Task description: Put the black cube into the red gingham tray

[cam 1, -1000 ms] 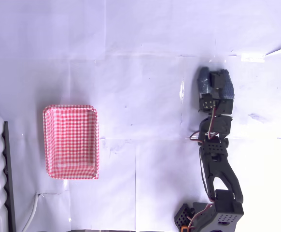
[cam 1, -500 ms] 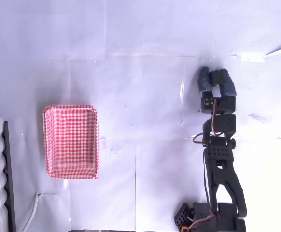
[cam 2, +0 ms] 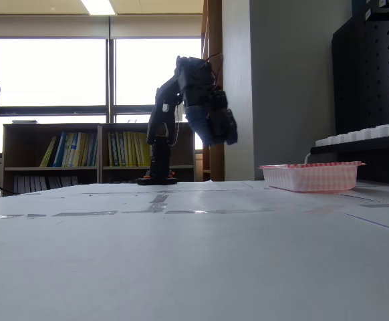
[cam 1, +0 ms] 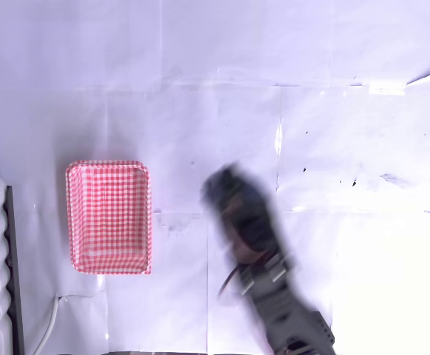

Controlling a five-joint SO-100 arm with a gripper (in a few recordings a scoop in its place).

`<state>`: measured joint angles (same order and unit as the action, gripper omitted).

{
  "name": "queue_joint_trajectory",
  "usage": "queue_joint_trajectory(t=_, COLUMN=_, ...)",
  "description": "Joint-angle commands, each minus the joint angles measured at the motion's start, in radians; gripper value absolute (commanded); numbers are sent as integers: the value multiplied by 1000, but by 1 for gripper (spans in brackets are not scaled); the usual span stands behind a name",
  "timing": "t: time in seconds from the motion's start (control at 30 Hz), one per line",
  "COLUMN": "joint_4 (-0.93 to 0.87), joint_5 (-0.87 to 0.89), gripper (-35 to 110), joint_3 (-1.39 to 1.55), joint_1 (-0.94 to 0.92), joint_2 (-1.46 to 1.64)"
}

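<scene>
Claw [cam 1: 226,188] in overhead view: motion-blurred, near the middle of the surface [cam 1: 222,89], pointing toward the top-left; jaw state cannot be read through the blur. The red gingham tray [cam 1: 109,217] sits near the left edge of the surface, long axis running top to bottom, well apart to the left of the claw. It looks empty. A black cube can be made out between the claw's blue fingertips.

Fixed view: claw [cam 2: 214,130] hangs well above the surface [cam 2: 181,254], tips down; the tray [cam 2: 313,176] lies to its right, lower. Judgement: the coming move is a sideways carry toward the tray, then a descent over its rim.
</scene>
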<state>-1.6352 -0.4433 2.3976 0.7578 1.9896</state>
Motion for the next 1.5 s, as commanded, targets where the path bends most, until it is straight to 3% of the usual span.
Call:
queue_joint_trajectory(t=0.0, joint_4=-44, joint_5=-58, gripper=0, joint_3=258, joint_1=166, joint_2=-35)
queue_joint_trajectory(t=0.23, joint_4=268, joint_5=-37, gripper=0, joint_3=327, joint_1=245, joint_2=207)
queue_joint_trajectory(t=0.67, joint_4=653, joint_5=20, gripper=7, joint_3=422, joint_1=299, joint_2=534)
queue_joint_trajectory(t=0.97, joint_4=733, joint_5=67, gripper=25, joint_3=471, joint_1=282, joint_2=597)
queue_joint_trajectory(t=1.47, joint_4=686, joint_5=58, gripper=29, joint_3=471, joint_1=245, joint_2=474)
